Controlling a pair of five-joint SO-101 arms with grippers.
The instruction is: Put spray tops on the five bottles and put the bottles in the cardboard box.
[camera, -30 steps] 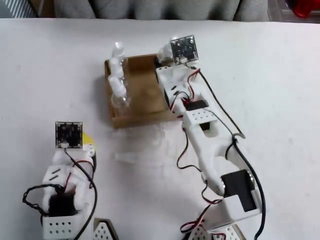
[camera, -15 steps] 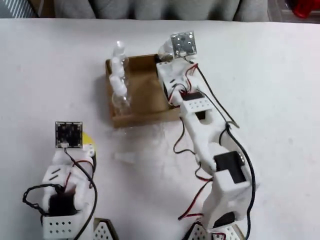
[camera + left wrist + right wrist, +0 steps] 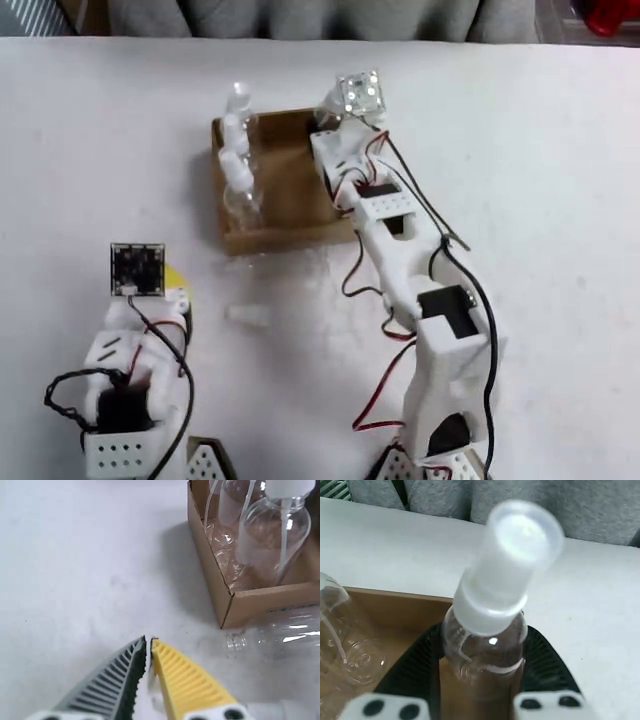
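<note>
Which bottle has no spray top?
The bottle lying on its side on the table just outside the cardboard box: open neck. The held bottle in the right tool and the standing bottles in the box carry tops.

The right arm (image 3: 400, 262) stretches far forward, right gripper (image 3: 482, 655) clamped round a spray bottle (image 3: 492, 605). The left arm (image 3: 125, 362) sits folded back, left gripper (image 3: 148, 644) pressed closed.

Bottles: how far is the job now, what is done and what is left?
Done: a row of capped bottles stands in the cardboard box. In hand: the right end effector holds a capped bottle at the box. Left: one uncapped bottle lies beside it.
</note>
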